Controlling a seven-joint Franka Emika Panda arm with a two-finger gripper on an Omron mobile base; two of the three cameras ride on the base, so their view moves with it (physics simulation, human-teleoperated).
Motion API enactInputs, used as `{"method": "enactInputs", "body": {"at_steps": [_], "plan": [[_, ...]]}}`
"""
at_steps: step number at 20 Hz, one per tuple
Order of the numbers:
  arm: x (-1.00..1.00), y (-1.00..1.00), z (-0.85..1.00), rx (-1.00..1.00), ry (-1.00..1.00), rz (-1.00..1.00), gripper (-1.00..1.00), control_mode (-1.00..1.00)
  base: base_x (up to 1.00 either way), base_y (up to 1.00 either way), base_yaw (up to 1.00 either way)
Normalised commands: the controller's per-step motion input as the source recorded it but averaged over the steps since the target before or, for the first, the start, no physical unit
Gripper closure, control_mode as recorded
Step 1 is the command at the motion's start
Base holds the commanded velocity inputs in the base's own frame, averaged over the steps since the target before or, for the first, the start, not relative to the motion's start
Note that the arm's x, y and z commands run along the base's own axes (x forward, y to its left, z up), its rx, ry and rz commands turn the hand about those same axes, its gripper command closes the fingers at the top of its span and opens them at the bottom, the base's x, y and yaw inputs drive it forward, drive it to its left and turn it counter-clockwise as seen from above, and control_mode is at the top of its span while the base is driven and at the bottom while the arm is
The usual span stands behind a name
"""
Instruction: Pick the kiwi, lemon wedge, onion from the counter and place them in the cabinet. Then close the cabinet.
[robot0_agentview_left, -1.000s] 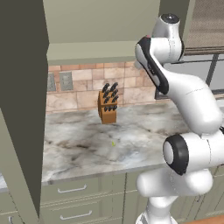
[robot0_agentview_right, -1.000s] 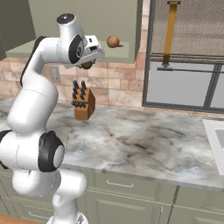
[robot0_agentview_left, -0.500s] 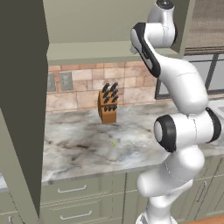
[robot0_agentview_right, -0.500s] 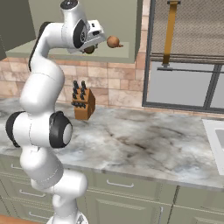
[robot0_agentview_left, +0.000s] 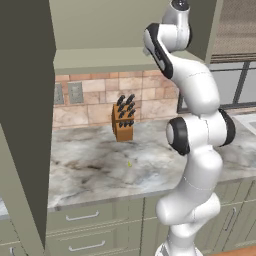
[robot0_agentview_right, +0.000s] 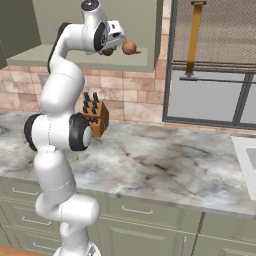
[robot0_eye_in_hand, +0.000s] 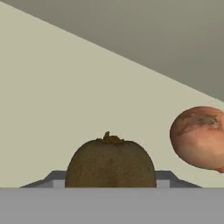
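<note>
Kiwi being carried into the cabinet, onion already inside, lemon wedge left.

The gripper is up at the cabinet shelf, jaws grasping the kiwi. The onion rests on the shelf toward its back, just beside the kiwi. The lemon wedge lies on the tabletop. Open shelf room seems to lie away from the onion; the doors are not yet shut.

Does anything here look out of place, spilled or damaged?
Nothing looks damaged or spilled. The lemon wedge lies alone on the counter, while the onion sits in the cabinet.
</note>
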Motion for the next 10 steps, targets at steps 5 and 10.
{"method": "enactInputs", "body": {"at_steps": [5,10], "plan": [[0.91,0.00,-0.35,0.03,0.03,0.00,1.00,-1.00,0.00,0.00,0.00],[0.58,0.00,-0.19,0.01,0.00,0.00,-1.00,-1.00,0.00,0.00,0.00]]}}
